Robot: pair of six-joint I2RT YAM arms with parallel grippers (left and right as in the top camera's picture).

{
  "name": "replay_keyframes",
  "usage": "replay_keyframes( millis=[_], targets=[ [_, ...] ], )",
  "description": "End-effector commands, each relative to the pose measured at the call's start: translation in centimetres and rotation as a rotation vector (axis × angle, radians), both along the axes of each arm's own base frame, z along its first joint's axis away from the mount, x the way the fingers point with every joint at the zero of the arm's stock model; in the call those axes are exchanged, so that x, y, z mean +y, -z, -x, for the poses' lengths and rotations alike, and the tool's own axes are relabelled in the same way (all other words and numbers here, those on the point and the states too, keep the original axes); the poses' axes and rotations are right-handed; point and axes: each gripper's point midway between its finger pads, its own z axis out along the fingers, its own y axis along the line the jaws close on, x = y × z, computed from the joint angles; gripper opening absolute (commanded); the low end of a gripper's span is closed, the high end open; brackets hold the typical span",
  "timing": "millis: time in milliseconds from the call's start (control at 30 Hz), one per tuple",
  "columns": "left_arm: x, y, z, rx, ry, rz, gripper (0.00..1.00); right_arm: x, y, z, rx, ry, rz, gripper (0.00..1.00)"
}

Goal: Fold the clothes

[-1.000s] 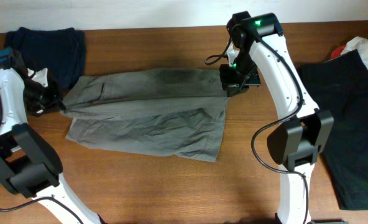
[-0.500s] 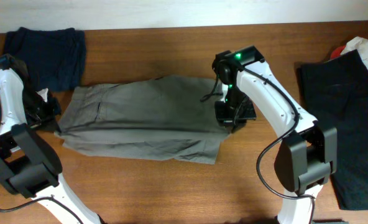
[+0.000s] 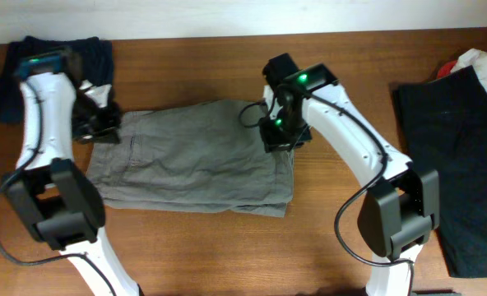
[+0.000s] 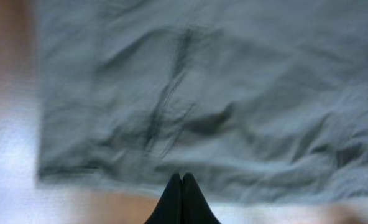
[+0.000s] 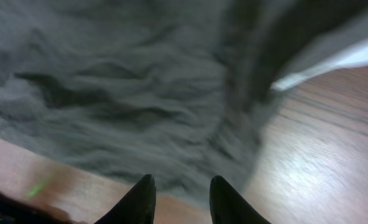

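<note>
The grey-olive shorts lie folded flat in the middle of the wooden table, with a stitched pocket seam near the left end. My left gripper is at the shorts' back left corner. In the left wrist view its fingertips are shut together at the edge of the flat fabric, with no cloth seen between them. My right gripper is over the shorts' back right edge. In the right wrist view its fingers are open and empty above the rumpled fabric.
A dark navy folded garment lies at the back left, just behind the left arm. A large black garment covers the right side of the table, with a white and red item behind it. Bare wood lies in front.
The shorts have been laid down flat. The left gripper moved right to the shorts' back left corner. The right gripper moved left and toward the front.
</note>
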Motion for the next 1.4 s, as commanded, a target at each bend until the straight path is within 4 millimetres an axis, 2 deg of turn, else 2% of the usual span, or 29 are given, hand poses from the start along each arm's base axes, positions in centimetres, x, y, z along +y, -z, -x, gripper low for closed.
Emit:
replay_keyframes(
  millis=[0, 67, 167, 200, 267, 300, 333, 367, 433, 500, 533, 567, 633, 667, 700, 733, 800, 833, 900, 933, 1000, 1067, 1100, 1133, 1200, 1267, 1300, 1333, 1367],
  targets=[
    [-2.6, 2.8, 0.5, 0.027, 0.051, 0.036, 0.0, 0.3, 1.1, -0.1, 0.01, 0.025, -0.022, 0.32],
    [-2.4, 5.1, 1.2, 0.048, 0.036, 0.04, 0.0, 0.4, 2.6, 0.0, 0.02, 0.068, -0.023, 0.21],
    [-2.4, 8.9, 3.3, 0.099, 0.025, 0.046, 0.0, 0.4, 7.4, 2.6, 0.091, 0.119, 0.004, 0.15],
    [-1.5, 9.7, 4.2, 0.127, 0.009, 0.015, 0.0, -0.1, 8.8, 3.8, 0.127, 0.144, 0.022, 0.12],
    [2.0, 10.6, 6.4, 0.21, -0.1, -0.109, 0.0, -1.4, 11.4, 5.9, 0.179, 0.17, 0.052, 0.1],
    [3.3, 10.6, 7.6, 0.245, -0.157, -0.111, 0.0, -2.2, 12.5, 7.0, 0.214, 0.201, 0.072, 0.05],
    [4.2, 10.6, 8.5, 0.275, -0.216, -0.106, 0.01, -3.0, 13.1, 7.8, 0.246, 0.25, 0.094, 0.04],
    [5.0, 10.4, 9.5, 0.308, -0.276, -0.1, 0.01, -3.6, 13.4, 8.4, 0.273, 0.286, 0.11, 0.04],
    [6.2, 10.5, 11.2, 0.356, -0.359, -0.088, 0.0, -6.2, 13.0, 9.0, 0.283, 0.367, 0.232, 0.04],
    [6.5, 10.3, 12.2, 0.386, -0.38, -0.075, 0.0, -9.6, 11.0, 9.2, 0.241, 0.437, 0.366, 0.04],
    [6.5, 10.0, 12.2, 0.378, -0.381, -0.078, 0.0, -10.3, 10.0, 9.0, 0.216, 0.449, 0.379, 0.04],
    [6.5, 9.5, 11.9, 0.358, -0.39, -0.074, 0.01, -11.0, 8.9, 8.7, 0.186, 0.466, 0.377, 0.04],
    [6.3, 7.0, 10.8, 0.257, -0.403, -0.069, 0.0, -12.4, 4.3, 7.6, 0.085, 0.52, 0.295, 0.04],
    [5.8, 4.1, 9.3, 0.124, -0.411, -0.046, 0.01, -11.5, 1.1, 6.5, 0.005, 0.467, 0.155, 0.07],
    [5.3, 1.8, 8.1, 0.017, -0.399, -0.048, 0.0, -9.9, -1.3, 5.6, -0.061, 0.412, 0.035, 0.19],
    [4.7, -0.1, 6.7, -0.087, -0.379, -0.05, 0.0, -8.3, -3.3, 4.7, -0.128, 0.357, -0.069, 0.37],
    [2.2, -3.2, 2.9, -0.302, -0.291, -0.04, 0.0, -5.1, -5.4, 2.6, -0.237, 0.289, -0.211, 0.5],
    [0.2, -3.7, 0.6, -0.382, -0.205, -0.043, 0.0, -3.0, -5.6, 1.0, -0.302, 0.245, -0.254, 0.47],
    [-5.0, -2.7, -3.3, -0.478, -0.029, -0.033, 0.01, 0.1, -4.4, -1.2, -0.353, 0.195, -0.297, 0.39],
    [-7.1, -1.3, -5.0, -0.499, 0.027, -0.038, 0.0, 1.5, -2.7, -2.4, -0.358, 0.176, -0.305, 0.29],
    [-8.7, 0.8, -6.0, -0.486, 0.061, -0.024, 0.0, 2.1, 0.3, -3.3, -0.322, 0.175, -0.287, 0.2],
    [-8.4, 4.3, -6.9, -0.446, 0.074, -0.035, 0.01, 0.8, 4.9, -4.0, -0.265, 0.209, -0.194, 0.14],
    [-7.6, 6.4, -7.3, -0.424, 0.074, -0.065, 0.01, -0.3, 7.2, -4.3, -0.235, 0.232, -0.145, 0.14],
    [-6.5, 8.2, -7.5, -0.399, 0.067, -0.112, 0.01, -1.2, 8.5, -4.5, -0.216, 0.251, -0.123, 0.14],
    [-2.7, 11.0, -6.8, -0.326, 0.019, -0.237, 0.0, -3.7, 9.8, -5.0, -0.188, 0.307, -0.084, 0.14],
    [1.1, 12.2, -6.2, -0.291, -0.05, -0.285, 0.0, -6.7, 9.9, -5.8, -0.187, 0.372, -0.06, 0.14],
    [2.9, 12.4, -5.8, -0.279, -0.089, -0.29, 0.0, -8.6, 10.0, -6.1, -0.175, 0.417, -0.05, 0.14],
    [4.1, 12.4, -5.6, -0.275, -0.115, -0.294, 0.0, -9.5, 10.1, -6.1, -0.167, 0.437, -0.044, 0.13],
    [5.5, 12.3, -5.3, -0.273, -0.148, -0.298, 0.01, -11.7, 10.2, -6.0, -0.142, 0.489, -0.03, 0.1]
  ],
)
